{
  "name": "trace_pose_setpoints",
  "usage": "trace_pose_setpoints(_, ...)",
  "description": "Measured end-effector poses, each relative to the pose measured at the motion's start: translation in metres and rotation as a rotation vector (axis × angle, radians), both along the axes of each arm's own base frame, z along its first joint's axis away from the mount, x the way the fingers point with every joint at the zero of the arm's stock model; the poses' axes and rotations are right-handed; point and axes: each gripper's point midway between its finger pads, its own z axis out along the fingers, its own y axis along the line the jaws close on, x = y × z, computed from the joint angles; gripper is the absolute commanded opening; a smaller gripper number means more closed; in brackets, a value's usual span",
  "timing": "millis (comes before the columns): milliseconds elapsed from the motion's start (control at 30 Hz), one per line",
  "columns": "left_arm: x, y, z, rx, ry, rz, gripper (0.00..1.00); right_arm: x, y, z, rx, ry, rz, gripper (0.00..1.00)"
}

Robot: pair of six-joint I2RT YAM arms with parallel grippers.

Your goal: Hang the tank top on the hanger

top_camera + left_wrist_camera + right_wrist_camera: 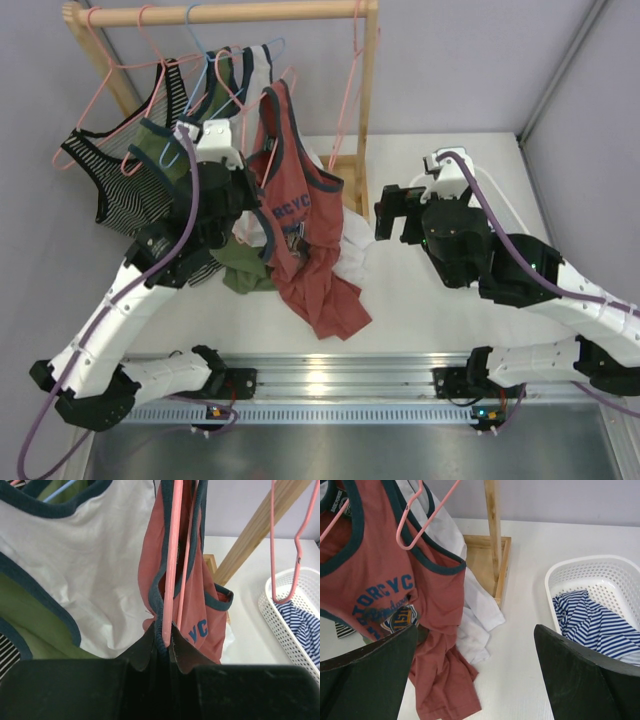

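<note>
Rust-red tank top (300, 210) hangs near the middle of the wooden rack (230, 12). Its long axis is upright, its neck is up among the other clothes, and its hem is crumpled on the table (430, 315). The left gripper (164, 635) is the nearer tool, since it touches the shirt. Its fingers are pinched together on the pink hanger (172, 555) and on the shirt's navy trim beside it. The hanger stands edge-on and runs straight up from the fingers. The right gripper (390, 214) stands apart to the shirt's right with its jaws spread wide and nothing in them, facing the printed chest. In the right wrist view one rounded end of the bare hanger by the right post shows in front of the cloth by the armhole. There is one rust-red top. There is also one black-and-white striped top (105, 175), one olive-green one (240, 270) and one white navy-trimmed one (100, 570). One white basket (555, 580) holds a blue-striped garment (590, 620). One light blue hanger (200, 60) is on the rack. Several pink hangers are there too, too tangled to count, with one bare hanger (297, 545) by the right post.
</note>
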Motion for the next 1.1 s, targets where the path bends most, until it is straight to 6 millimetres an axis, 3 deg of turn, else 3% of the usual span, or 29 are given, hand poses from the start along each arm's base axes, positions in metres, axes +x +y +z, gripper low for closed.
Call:
trace_pose_setpoints(300,0.047,0.021,0.026,0.02,0.013,0.039,0.0,0.0,0.0,0.0,-0.001,0.001,0.001,1.0)
trace_pose_setpoints(567,0.06,0.023,0.072,-0.017,-0.042,-0.018,0.0,0.0,-0.001,-0.001,-0.006,0.003,0.002,1.0)
trace_pose_setpoints(733,0.065,0.025,0.085,-0.029,-0.046,-0.04,0.0,-0.001,0.0,-0.001,-0.006,0.004,0.003,1.0)
trace_pose_setpoints(867,0.071,0.022,0.087,-0.03,-0.031,-0.062,0.0,-0.001,0.0,-0.002,-0.006,0.005,0.005,1.0)
trace_pose_setpoints(1100,0.084,0.019,0.07,-0.023,0.023,-0.091,0.0,-0.001,0.001,-0.002,-0.005,0.006,0.008,1.0)
